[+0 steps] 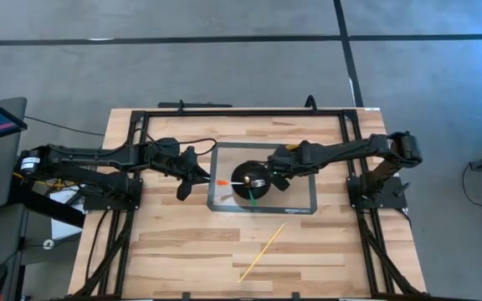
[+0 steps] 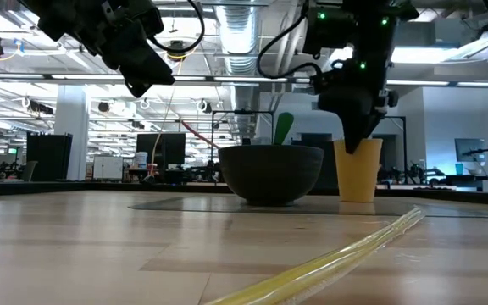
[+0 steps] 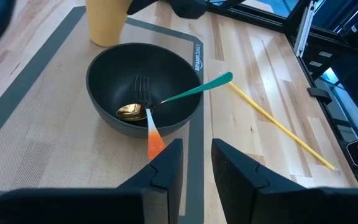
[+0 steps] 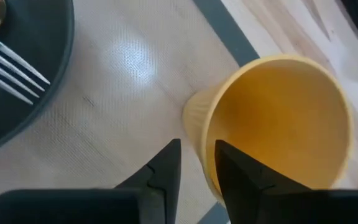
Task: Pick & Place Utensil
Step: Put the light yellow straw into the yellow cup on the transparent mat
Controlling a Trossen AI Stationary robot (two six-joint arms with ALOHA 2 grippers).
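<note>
A dark bowl (image 1: 249, 177) stands on a grey mat (image 1: 224, 205). In it lie a fork (image 3: 143, 93), whose orange handle (image 3: 155, 143) rests on the rim, and a gold spoon (image 3: 131, 112), whose green handle (image 3: 197, 93) leans over the rim. My left gripper (image 3: 196, 167) hovers above the mat to the bowl's left. It is slightly open and empty, near the fork's handle end. A yellow cup (image 4: 278, 118) stands upright on the mat to the bowl's right. My right gripper (image 4: 197, 158) is at its rim. My right gripper comes down from above onto the yellow cup's rim (image 4: 205, 146) on the side nearest the bowl. One finger (image 4: 235, 171) is inside the cup and the other (image 4: 165, 165) is outside, with the wall between them. The cup stands upright on the mat (image 2: 358, 174).
A long yellow stick (image 1: 262, 251) lies slanted on the bare wood near the table's near edge, off the mat. The metal frame rails (image 1: 241, 109) run along the table's far side. There is open wood to the left and right of the mat.
</note>
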